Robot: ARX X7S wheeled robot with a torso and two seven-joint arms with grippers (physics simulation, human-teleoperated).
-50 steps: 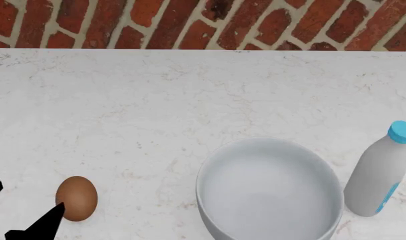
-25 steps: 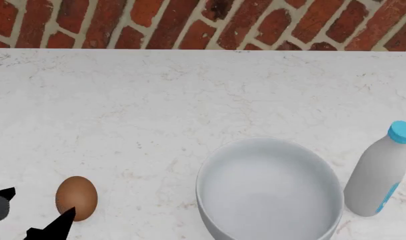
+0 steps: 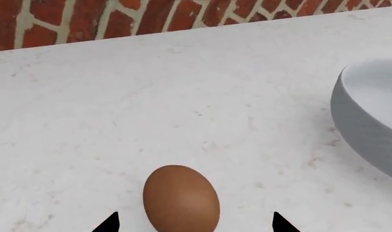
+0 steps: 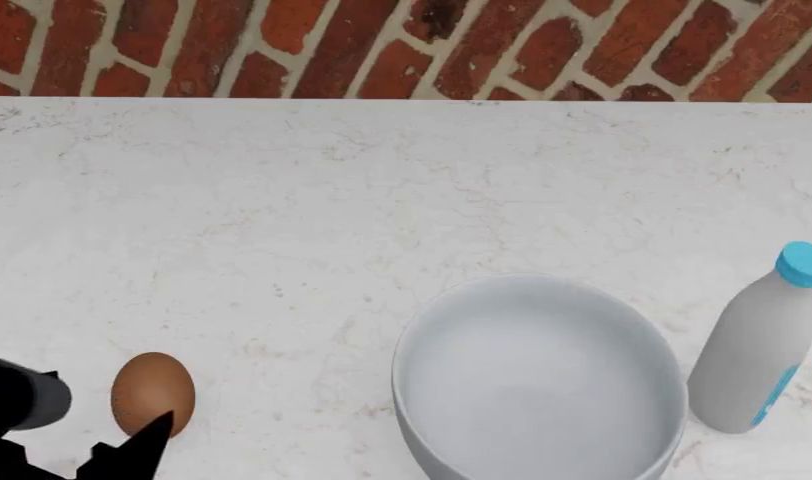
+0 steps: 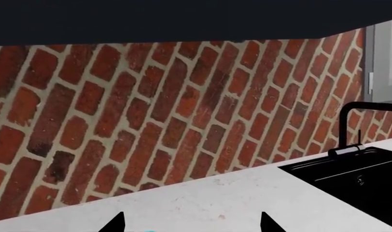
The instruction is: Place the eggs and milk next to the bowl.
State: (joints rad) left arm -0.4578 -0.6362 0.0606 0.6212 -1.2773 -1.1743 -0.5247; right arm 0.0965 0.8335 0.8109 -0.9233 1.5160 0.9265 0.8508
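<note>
The brown egg (image 4: pixel 153 392) lies on the white counter at the front left, well left of the bowl (image 4: pixel 540 287). My left gripper (image 4: pixel 79 432) is open, with one finger on each side of the egg's near end. In the left wrist view the egg (image 3: pixel 181 197) sits between the two black fingertips (image 3: pixel 109 224) without touching them, and the bowl (image 3: pixel 367 116) is off to one side. The milk bottle (image 4: pixel 757 347) stands upright just right of the bowl. My right gripper (image 5: pixel 190 223) is open and empty, with only its tips showing.
A red brick wall (image 4: pixel 406 45) runs along the back of the counter (image 4: pixel 313 200). The right wrist view shows a black sink (image 5: pixel 360 181) with a black faucet (image 5: pixel 350 121) set in the counter.
My left gripper has moved forward and a little right, so its fingers now flank the egg. The egg, bowl and milk have not moved.
</note>
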